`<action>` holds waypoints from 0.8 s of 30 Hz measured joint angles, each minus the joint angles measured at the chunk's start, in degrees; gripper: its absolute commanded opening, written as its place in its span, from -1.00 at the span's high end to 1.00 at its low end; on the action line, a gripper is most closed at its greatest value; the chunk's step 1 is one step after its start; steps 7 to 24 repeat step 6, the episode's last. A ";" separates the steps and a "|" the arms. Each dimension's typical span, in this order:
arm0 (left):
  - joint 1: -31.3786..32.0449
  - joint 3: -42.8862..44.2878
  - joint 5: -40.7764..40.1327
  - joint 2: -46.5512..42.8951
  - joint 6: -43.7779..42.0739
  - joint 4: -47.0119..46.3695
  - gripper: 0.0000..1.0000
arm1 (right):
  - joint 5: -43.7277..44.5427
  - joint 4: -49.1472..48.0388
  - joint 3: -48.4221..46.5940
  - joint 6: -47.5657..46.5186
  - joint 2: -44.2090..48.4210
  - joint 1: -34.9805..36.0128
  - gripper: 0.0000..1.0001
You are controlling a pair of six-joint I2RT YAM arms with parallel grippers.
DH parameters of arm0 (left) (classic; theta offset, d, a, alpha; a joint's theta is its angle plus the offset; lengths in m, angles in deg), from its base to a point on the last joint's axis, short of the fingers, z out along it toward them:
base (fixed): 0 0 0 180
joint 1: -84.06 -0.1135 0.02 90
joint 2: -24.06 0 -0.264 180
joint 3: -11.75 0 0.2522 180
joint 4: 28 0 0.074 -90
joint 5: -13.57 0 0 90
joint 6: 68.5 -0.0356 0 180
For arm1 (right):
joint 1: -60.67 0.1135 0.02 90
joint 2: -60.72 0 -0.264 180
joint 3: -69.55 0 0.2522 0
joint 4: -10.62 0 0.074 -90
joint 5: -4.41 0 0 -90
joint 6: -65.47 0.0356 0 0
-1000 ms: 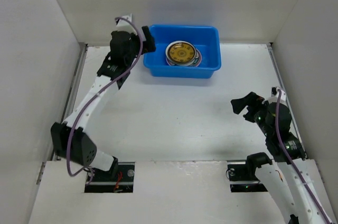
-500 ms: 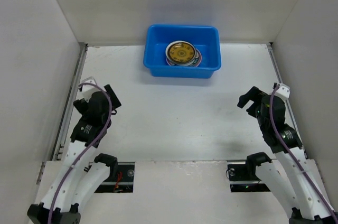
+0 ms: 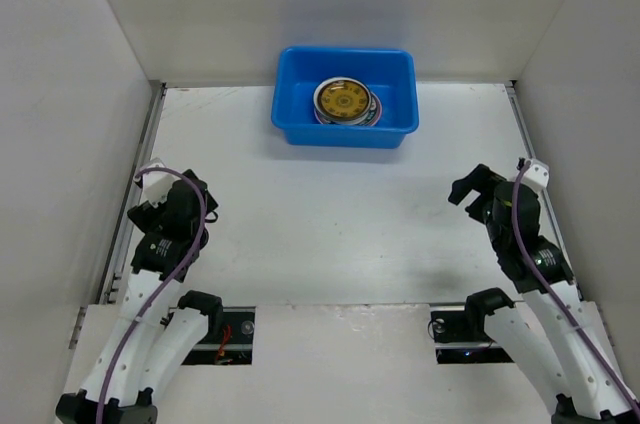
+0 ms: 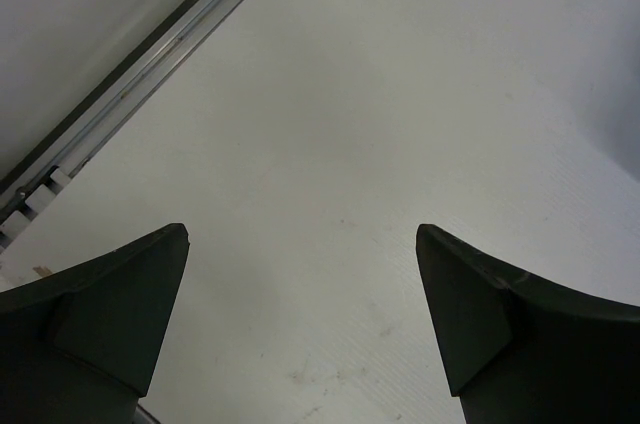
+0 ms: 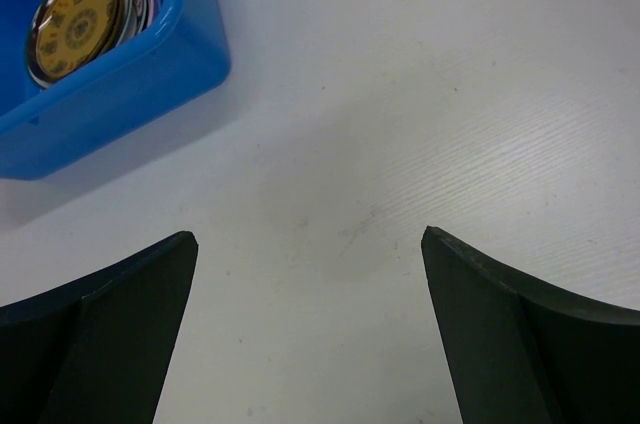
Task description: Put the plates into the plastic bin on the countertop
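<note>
The blue plastic bin [image 3: 345, 97] stands at the back of the white countertop [image 3: 330, 214]. Inside it lies a stack of plates; the top one is a small amber-brown patterned plate [image 3: 343, 99], with rims of others showing beneath. The bin [image 5: 120, 74] and the amber plate [image 5: 78, 24] also show at the upper left of the right wrist view. My left gripper [image 3: 178, 194] is open and empty near the left edge, over bare countertop [image 4: 330, 144]. My right gripper [image 3: 470, 189] is open and empty at the right side, pointing toward the bin.
White walls enclose the countertop on the left, back and right. A metal rail [image 4: 140, 74] runs along the left wall's foot, close to my left gripper. A matching rail [image 3: 520, 134] runs along the right wall.
My left arm has pulled back from the bin's left end to the near left of the countertop. My right arm has moved slightly to the right. The bin and plates have not moved.
</note>
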 measured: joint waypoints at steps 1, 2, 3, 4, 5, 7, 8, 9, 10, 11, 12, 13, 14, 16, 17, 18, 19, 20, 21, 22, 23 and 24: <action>-0.20 0.02 -0.02 0.02 0.04 0.09 -1.00 | 0.02 0.02 0.00 0.02 0.15 0.02 -1.00; -0.22 0.11 -0.02 0.20 0.04 0.26 -1.00 | 0.11 0.00 0.00 0.02 0.37 0.02 -1.00; -0.31 0.31 -0.07 0.35 0.02 0.35 -1.00 | 0.17 0.02 0.00 0.02 0.50 0.04 -1.00; -0.42 0.55 -0.09 0.61 0.04 0.52 -1.00 | 0.24 0.00 0.00 0.04 0.57 0.09 -1.00; -0.59 0.79 -0.11 0.76 0.02 0.57 -1.00 | 0.28 0.00 0.00 0.07 0.59 0.13 -1.00; -0.66 0.98 -0.15 0.98 0.04 0.57 -1.00 | 0.33 0.02 0.00 0.07 0.59 0.17 -1.00; -0.66 0.98 -0.15 0.98 0.04 0.57 -1.00 | 0.33 0.02 0.00 0.07 0.59 0.17 -1.00; -0.66 0.98 -0.15 0.98 0.04 0.57 -1.00 | 0.33 0.02 0.00 0.07 0.59 0.17 -1.00; -0.66 0.98 -0.15 0.98 0.04 0.57 -1.00 | 0.33 0.02 0.00 0.07 0.59 0.17 -1.00; -0.66 0.98 -0.15 0.98 0.04 0.57 -1.00 | 0.33 0.02 0.00 0.07 0.59 0.17 -1.00; -0.66 0.98 -0.15 0.98 0.04 0.57 -1.00 | 0.33 0.02 0.00 0.07 0.59 0.17 -1.00; -0.66 0.98 -0.15 0.98 0.04 0.57 -1.00 | 0.33 0.02 0.00 0.07 0.59 0.17 -1.00; -0.66 0.98 -0.15 0.98 0.04 0.57 -1.00 | 0.33 0.02 0.00 0.07 0.59 0.17 -1.00; -0.66 0.98 -0.15 0.98 0.04 0.57 -1.00 | 0.33 0.02 0.00 0.07 0.59 0.17 -1.00; -0.66 0.98 -0.15 0.98 0.04 0.57 -1.00 | 0.33 0.02 0.00 0.07 0.59 0.17 -1.00; -0.66 0.98 -0.15 0.98 0.04 0.57 -1.00 | 0.33 0.02 0.00 0.07 0.59 0.17 -1.00; -0.66 0.98 -0.15 0.98 0.04 0.57 -1.00 | 0.33 0.02 0.00 0.07 0.59 0.17 -1.00; -0.66 0.98 -0.15 0.98 0.04 0.57 -1.00 | 0.33 0.02 0.00 0.07 0.59 0.17 -1.00; -0.66 0.98 -0.15 0.98 0.04 0.57 -1.00 | 0.33 0.02 0.00 0.07 0.59 0.17 -1.00; -0.66 0.98 -0.15 0.98 0.04 0.57 -1.00 | 0.33 0.02 0.00 0.07 0.59 0.17 -1.00; -0.66 0.98 -0.15 0.98 0.04 0.57 -1.00 | 0.33 0.02 0.00 0.07 0.59 0.17 -1.00; -0.66 0.98 -0.15 0.98 0.04 0.57 -1.00 | 0.33 0.02 0.00 0.07 0.59 0.17 -1.00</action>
